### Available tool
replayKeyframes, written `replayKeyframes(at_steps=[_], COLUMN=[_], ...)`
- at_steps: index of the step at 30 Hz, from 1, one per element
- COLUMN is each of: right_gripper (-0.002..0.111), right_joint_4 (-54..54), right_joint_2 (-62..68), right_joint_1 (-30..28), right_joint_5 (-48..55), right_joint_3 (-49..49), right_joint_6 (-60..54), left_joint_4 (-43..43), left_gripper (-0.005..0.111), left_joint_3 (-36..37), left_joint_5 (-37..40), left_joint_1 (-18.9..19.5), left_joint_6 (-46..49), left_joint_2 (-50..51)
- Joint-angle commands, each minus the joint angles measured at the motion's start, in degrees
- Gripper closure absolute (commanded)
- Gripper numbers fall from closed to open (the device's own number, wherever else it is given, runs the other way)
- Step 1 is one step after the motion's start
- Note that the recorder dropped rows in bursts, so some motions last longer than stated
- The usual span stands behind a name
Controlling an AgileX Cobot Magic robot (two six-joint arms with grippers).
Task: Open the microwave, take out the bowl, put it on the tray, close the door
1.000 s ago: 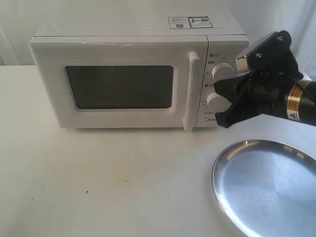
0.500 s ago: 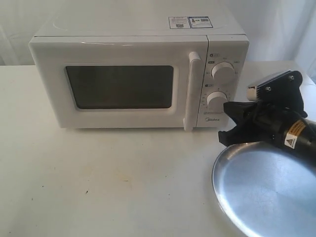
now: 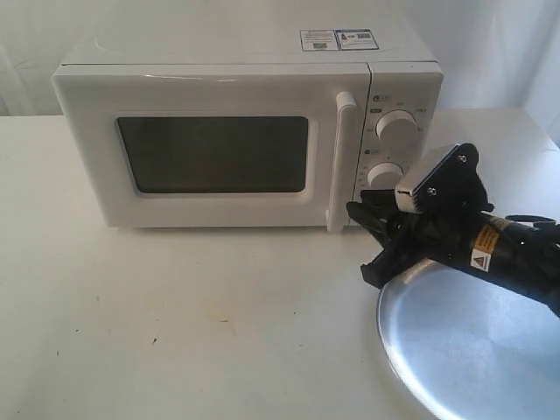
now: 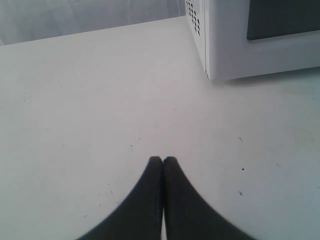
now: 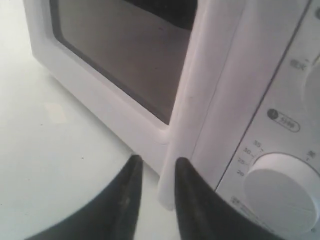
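Observation:
The white microwave [image 3: 219, 83] stands at the back of the table with its door [image 3: 210, 214] closed, and its corner [image 4: 235, 45] shows in the left wrist view. My right gripper [image 3: 360, 244] is open, low in front of the bottom end of the bar handle [image 3: 344, 157]. In the right wrist view the right gripper [image 5: 157, 167] has the handle's [image 5: 200, 100] lower end just beyond the gap between its fingers, not touching. The silver tray [image 3: 472, 350] lies at the front right under the right arm. My left gripper [image 4: 163, 161] is shut and empty over bare table. The bowl is hidden.
Two round dials [image 3: 395, 127] sit right of the handle; the lower dial [image 5: 282, 192] is close to my right fingers. The dark window [image 3: 214, 155] fills the door's middle. White curtain hangs behind.
The right gripper has dropped from in front of the dials and moved left, down to the handle's lower end. The microwave door has stayed closed.

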Motion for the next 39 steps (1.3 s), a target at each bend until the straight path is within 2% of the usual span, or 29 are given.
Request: replayKeyframes(at_steps=[1,3,7,12,19,23,25,30,39], right_gripper=[0.053,0.052,0.068,0.068,0.070,0.070,0.070,0.070,0.070], right_joint_4=[-2.06,-2.18,-3.98,-12.67,-16.55,-25.75,-29.54,-38.24,-36.61], right_joint_2=[0.19,0.19,0.79,2.06,4.75,5.68,6.76,10.70,12.89], right_joint_1=[-0.25,-0.25,-0.25,-1.64,-10.00,-13.65,-13.92,-13.92,-13.92], right_joint_5=[3.20,6.09,7.15,6.86,-2.80,-11.89,-14.59,-14.02,-12.46], right_joint_3=[-1.62,-3.10,-5.88,-8.06,-8.41,-9.80,-11.95,-17.02,-20.52], right_joint_6=[0.65,0.66,0.78,6.85,10.90,16.10,19.59,26.39,24.71], left_joint_4=[-0.21,-0.21,-0.21,-0.21,-0.21,-0.21,-0.21,-0.21,-0.21], left_gripper=[0.107,0.107,0.107,0.107,0.107,0.107,0.107,0.107,0.107], left_joint_3=[-0.06,-0.06,-0.06,-0.06,-0.06,-0.06,-0.06,-0.06,-0.06], left_joint_5=[-0.03,-0.03,-0.03,-0.03,-0.03,-0.03,-0.03,-0.03,-0.03], left_joint_1=[-0.05,-0.05,-0.05,-0.05,-0.05,-0.05,-0.05,-0.05,-0.05], left_joint_6=[-0.37,-0.37,-0.37,-0.37,-0.37,-0.37,-0.37,-0.37,-0.37], left_joint_2=[-0.12,-0.12,-0.12,-0.12,-0.12,-0.12,-0.12,-0.12,-0.12])
